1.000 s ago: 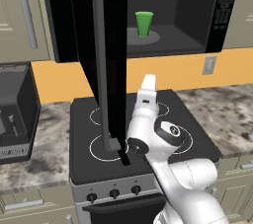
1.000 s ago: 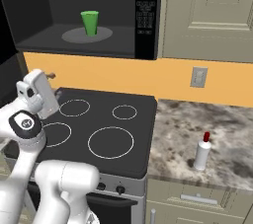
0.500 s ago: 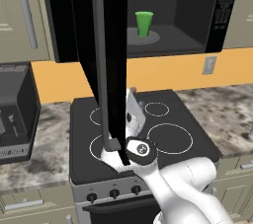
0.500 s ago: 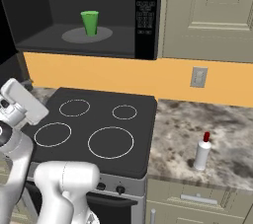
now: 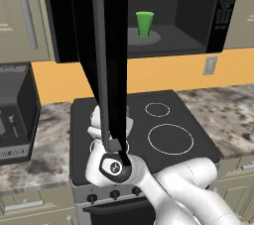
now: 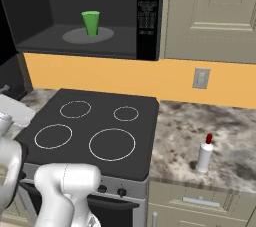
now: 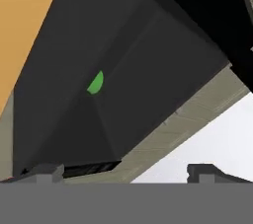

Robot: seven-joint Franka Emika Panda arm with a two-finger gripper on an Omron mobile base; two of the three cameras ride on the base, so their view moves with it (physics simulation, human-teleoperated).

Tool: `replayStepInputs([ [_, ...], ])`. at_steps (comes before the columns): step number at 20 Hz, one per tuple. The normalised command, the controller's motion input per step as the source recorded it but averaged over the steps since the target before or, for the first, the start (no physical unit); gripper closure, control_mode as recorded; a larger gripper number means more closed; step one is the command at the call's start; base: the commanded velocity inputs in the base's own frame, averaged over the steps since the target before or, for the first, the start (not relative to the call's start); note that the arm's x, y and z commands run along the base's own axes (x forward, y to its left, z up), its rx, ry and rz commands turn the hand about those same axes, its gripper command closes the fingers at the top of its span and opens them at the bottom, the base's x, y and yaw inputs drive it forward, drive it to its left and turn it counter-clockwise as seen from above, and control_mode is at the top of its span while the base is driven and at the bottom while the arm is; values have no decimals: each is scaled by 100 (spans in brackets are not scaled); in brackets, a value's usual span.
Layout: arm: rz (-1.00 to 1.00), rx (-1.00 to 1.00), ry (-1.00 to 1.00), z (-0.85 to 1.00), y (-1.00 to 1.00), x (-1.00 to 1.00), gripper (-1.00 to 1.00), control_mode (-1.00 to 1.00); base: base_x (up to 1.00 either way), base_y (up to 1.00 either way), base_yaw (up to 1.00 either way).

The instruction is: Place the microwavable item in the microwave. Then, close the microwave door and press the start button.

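Jaws (image 7: 123, 171) open, green cup (image 7: 96, 83) well apart

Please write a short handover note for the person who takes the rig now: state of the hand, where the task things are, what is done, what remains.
Hand: open, holding nothing, low over the stove's left side behind the open microwave door.
Green cup: upright on the turntable inside the microwave.
Done: cup is placed inside.
Left: swing the door shut, then press start on the keypad strip.
White bottle on the right counter is not part of the job.
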Motion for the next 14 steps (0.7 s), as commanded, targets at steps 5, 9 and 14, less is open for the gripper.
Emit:
replayStepInputs([
  [5,-5,-13,-18,0,75,-28,-100,-100,0,0,0],
  [9,-8,-10,-13,0,76,-20,-100,-100,0,0,0],
  [14,-11,-4,-13,22,54,-26,-100,-100,0,0,0],
])
